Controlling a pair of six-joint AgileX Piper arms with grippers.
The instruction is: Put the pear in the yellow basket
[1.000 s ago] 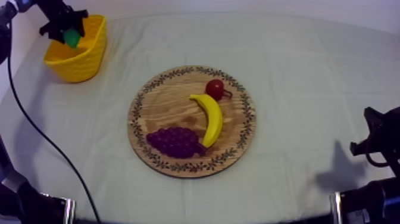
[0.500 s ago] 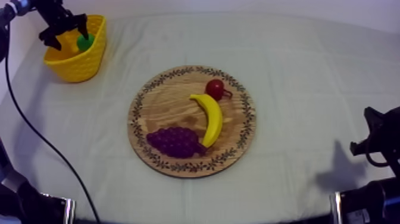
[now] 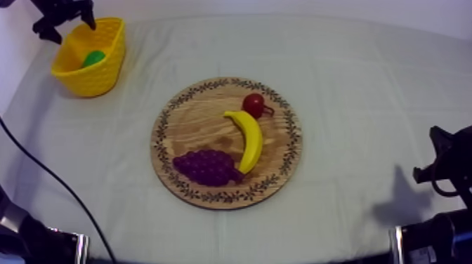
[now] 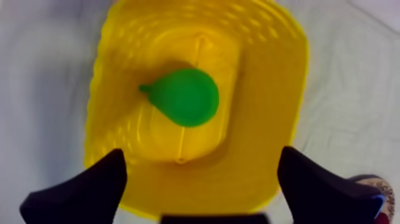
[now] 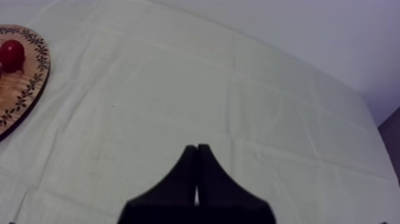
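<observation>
It looked like a robotics lab bench: a table (image 3: 365,84) under plain grey-white cloth against a bare pale wall (image 3: 281,5), 2 black robot arms (image 3: 449,165) at its sides, toy fruit (image 3: 249,137) on a wooden board (image 3: 189,119), and a yellow basket (image 3: 105,70).

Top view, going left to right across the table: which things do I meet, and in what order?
yellow basket with the pear inside it → bunch of grapes → banana, the last two lying on the wooden board.
</observation>
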